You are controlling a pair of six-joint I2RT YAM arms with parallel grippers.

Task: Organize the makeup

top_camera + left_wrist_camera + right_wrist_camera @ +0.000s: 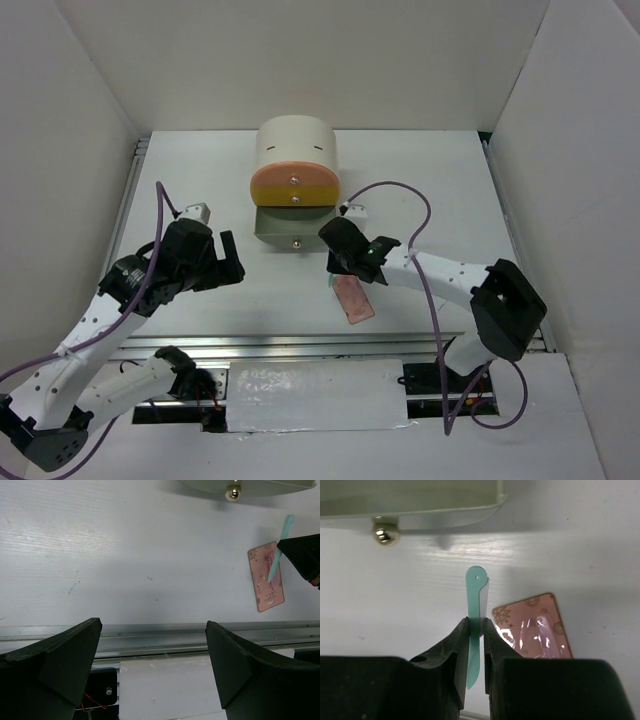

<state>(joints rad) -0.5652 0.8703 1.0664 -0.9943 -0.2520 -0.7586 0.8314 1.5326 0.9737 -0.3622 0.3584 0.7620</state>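
The right claw (476,626) is nearly closed, its two fingers pinching a teal stick (475,592) by the middle. The stick's rounded end, with a small hole in it, pokes out past the fingertips; the other end runs back between the fingers. Just right of the claw in its own wrist view a pink palette (535,630) lies flat on the white worktop (200,170). From the left wrist view the stick slants across the palette's upper corner; whether it touches the palette cannot be told. Ahead of the claw stands a grey drawer (420,500), pulled out, with a brass knob (385,532) on its front. The drawer belongs to a cream box (295,145) at the back of the worktop, with an orange drawer front above the grey one.

The left claw (153,630) is spread wide and holds nothing. It hangs over bare worktop, well apart from the palette and stick, which lie off to its right, near the edge of its view.
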